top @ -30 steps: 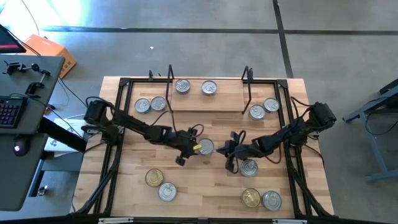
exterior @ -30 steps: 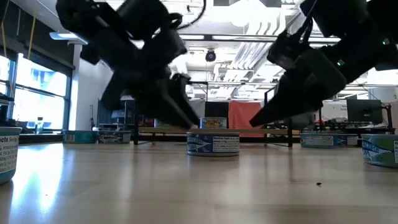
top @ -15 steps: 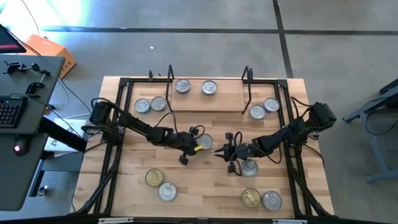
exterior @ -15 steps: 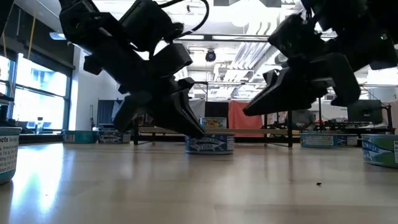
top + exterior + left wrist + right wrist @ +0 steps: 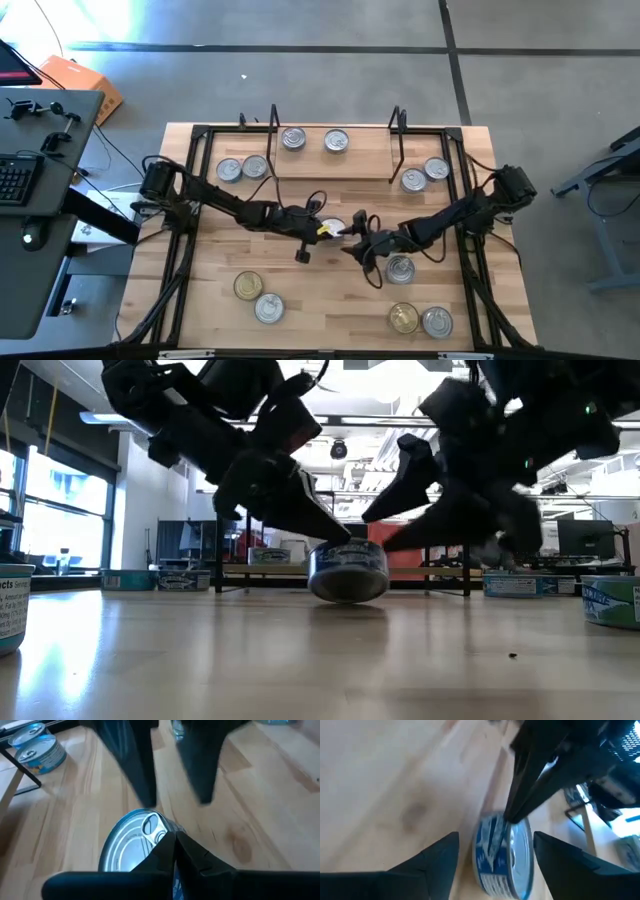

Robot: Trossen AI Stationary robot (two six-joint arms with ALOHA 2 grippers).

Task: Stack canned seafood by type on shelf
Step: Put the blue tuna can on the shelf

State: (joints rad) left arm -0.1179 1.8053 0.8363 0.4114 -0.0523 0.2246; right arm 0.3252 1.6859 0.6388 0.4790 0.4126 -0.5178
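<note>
Gripping a short round silver-lidded metal tin with a blue label [image 5: 348,570] calls for care, since it looks rigid, dense and slick, best taken across its curved wall. The left gripper [image 5: 175,851] is clenched, fingertips together on the tin's rim, tilting it at the middle of the wooden tabletop [image 5: 320,295]. The right gripper [image 5: 492,851] stands spread, fingers either side of the tin.

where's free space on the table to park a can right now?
Free: the bare strip of tabletop between the front-left cans and the front-right cans; also the shelf board right of its two cans. Crowded: the centre, where the left end effector and right end effector meet around one can.
</note>
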